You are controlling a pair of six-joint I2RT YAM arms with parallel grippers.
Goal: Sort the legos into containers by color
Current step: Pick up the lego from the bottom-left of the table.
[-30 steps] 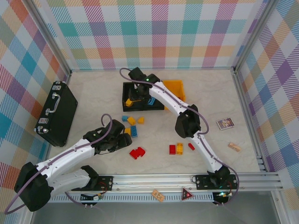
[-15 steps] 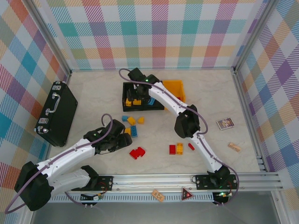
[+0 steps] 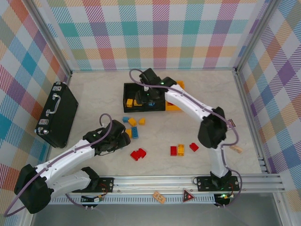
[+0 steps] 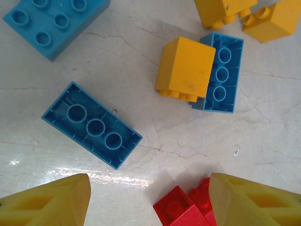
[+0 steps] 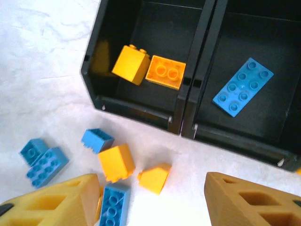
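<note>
Loose legos lie mid-table: a blue and yellow cluster (image 3: pixel 132 123), a red pair (image 3: pixel 138 153), and red and yellow ones (image 3: pixel 181 149). The containers stand at the back: two black bins (image 3: pixel 128 88) and a yellow-orange bin (image 3: pixel 175 107) partly under the right arm. The left black bin (image 5: pixel 96 80) holds two yellow bricks (image 5: pixel 131 63); the bin next to it holds a blue plate (image 5: pixel 242 86). My right gripper (image 5: pixel 150 202) hangs open and empty above the bins' near edge (image 3: pixel 145 100). My left gripper (image 4: pixel 150 202) is open low over the table (image 3: pixel 126 140), red bricks (image 4: pixel 181 211) beside its right finger.
A black briefcase (image 3: pixel 57 114) lies at the left. A small card (image 3: pixel 231 123) and a wooden block (image 3: pixel 236 149) sit at the right. Metal frame posts and checkered walls close in the table. Small items (image 3: pixel 159 197) rest on the front rail.
The right arm's elbow has swung to the right and its gripper has shifted slightly right over the bins, jaws wider than a second ago. The left arm has stayed still.
</note>
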